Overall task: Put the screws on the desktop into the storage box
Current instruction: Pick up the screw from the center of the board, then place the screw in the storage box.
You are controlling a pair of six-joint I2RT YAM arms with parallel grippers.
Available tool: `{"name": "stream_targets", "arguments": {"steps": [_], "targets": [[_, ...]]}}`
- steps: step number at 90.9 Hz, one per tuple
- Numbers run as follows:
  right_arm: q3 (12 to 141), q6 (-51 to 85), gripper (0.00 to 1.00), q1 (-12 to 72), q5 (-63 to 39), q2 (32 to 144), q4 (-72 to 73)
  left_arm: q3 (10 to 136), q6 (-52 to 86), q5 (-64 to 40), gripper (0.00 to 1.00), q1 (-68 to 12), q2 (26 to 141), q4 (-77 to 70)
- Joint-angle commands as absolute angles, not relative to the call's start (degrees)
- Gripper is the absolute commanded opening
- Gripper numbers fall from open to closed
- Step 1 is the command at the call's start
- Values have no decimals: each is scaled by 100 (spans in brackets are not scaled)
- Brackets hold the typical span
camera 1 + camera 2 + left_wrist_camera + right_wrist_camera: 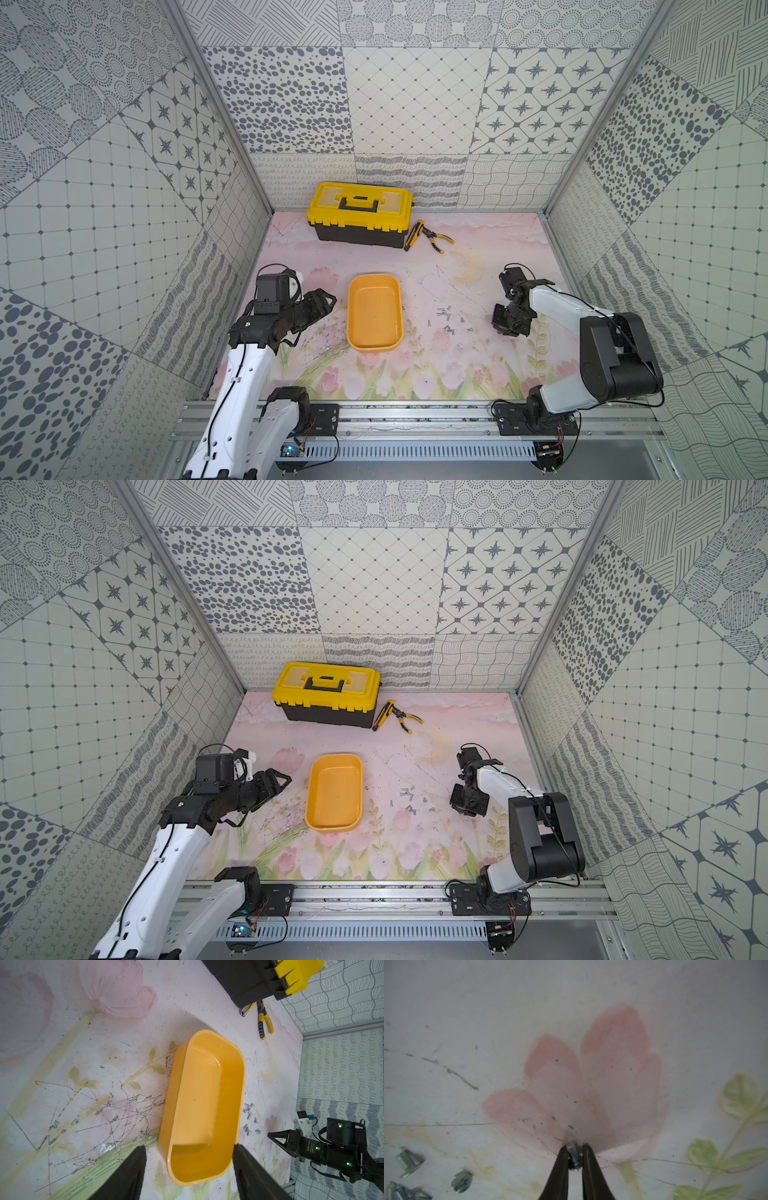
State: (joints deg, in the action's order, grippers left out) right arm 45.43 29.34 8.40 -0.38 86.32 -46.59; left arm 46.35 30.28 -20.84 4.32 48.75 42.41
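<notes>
Your right fingers (558, 1172) are clenched on one screw (573, 1156) down at the counter (467, 1022), the other screws (446, 320) lie loose right of the storage box (374, 316), mid-frame in both top views, and your left fingers (128, 1174) hang released left of it.

Grey-and-white patchwork panels (415, 104) of dots, stars, grids and wavy lines enclose the cell on three sides, well beyond the left end effector (332, 303), joined by aluminium corner posts (217, 104); an aluminium rail (415, 419) runs behind it. Light is soft and even.
</notes>
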Motion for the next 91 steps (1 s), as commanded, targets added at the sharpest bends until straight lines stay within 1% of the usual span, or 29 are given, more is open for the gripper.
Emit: {"name": "stream_targets", "arguments": {"steps": [1, 15, 22, 29, 36, 47, 54, 59, 70, 74, 76, 82, 91], "targets": [[4521, 2912, 12, 896, -210, 8762, -4570, 4648, 3023, -2214, 71, 440, 4880, 4306], [4590, 2742, 7, 916, -366, 8643, -4518, 4656, 3028, -2168, 71, 445, 4861, 4316], [4717, 2639, 5, 1105, -570, 8444, -4479, 4658, 3023, -2162, 71, 440, 4833, 4322], [4954, 2627, 3, 1582, -675, 8111, -4429, 4653, 3036, -2140, 71, 441, 4789, 4308], [5317, 2703, 2, 2245, -748, 7833, -4312, 4703, 3086, -2179, 71, 449, 4748, 4311], [6076, 3036, 0, 3263, -978, 7854, -3853, 4679, 3159, -2145, 71, 448, 4610, 4263], [6545, 3294, 0, 3835, -1144, 8202, -3407, 4684, 3191, -2028, 72, 450, 4554, 4275], [6978, 3426, 2, 4188, -1350, 8681, -3235, 4721, 3207, -1886, 74, 450, 4572, 4339], [8000, 3508, 4, 4729, -1473, 9834, -3219, 4865, 3236, -1386, 88, 459, 4598, 4623], [8329, 3489, 4, 4888, -1405, 10194, -3260, 4867, 3230, -1252, 97, 465, 4564, 4665], [8457, 3478, 4, 4944, -1380, 10395, -3280, 4866, 3231, -1183, 99, 470, 4545, 4682], [8823, 3422, 5, 5091, -1366, 10839, -3304, 4869, 3269, -1023, 99, 472, 4505, 4732], [9168, 3386, 9, 5209, -1293, 11330, -3356, 4837, 3313, -870, 100, 466, 4550, 4730]]}}
